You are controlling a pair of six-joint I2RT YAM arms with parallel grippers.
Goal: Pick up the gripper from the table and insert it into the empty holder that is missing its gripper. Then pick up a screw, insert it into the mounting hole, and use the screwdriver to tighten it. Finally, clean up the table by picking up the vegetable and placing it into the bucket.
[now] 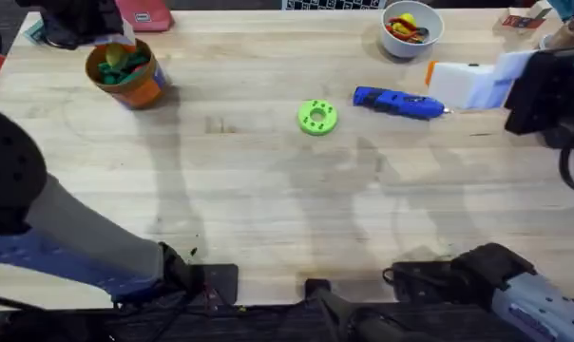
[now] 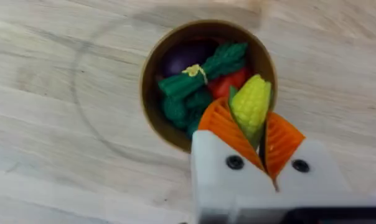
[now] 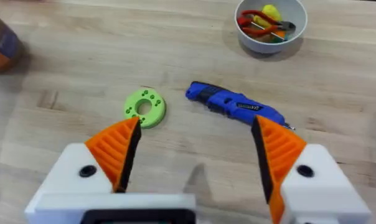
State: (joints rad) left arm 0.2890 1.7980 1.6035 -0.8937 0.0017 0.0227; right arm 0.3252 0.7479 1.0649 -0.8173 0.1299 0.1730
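The vegetable [image 2: 251,104], judged light, rigid and slippery, is pinched at its base by the left gripper [image 2: 258,138] above the bucket [image 2: 152,112], while the right gripper [image 3: 197,146] is spread wide.

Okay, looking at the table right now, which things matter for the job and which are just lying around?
Part of the job:
- vegetable, held in the left gripper
- bucket, right under it
- screwdriver, lying on the table

Just lying about:
- green disc
- white bowl of small items
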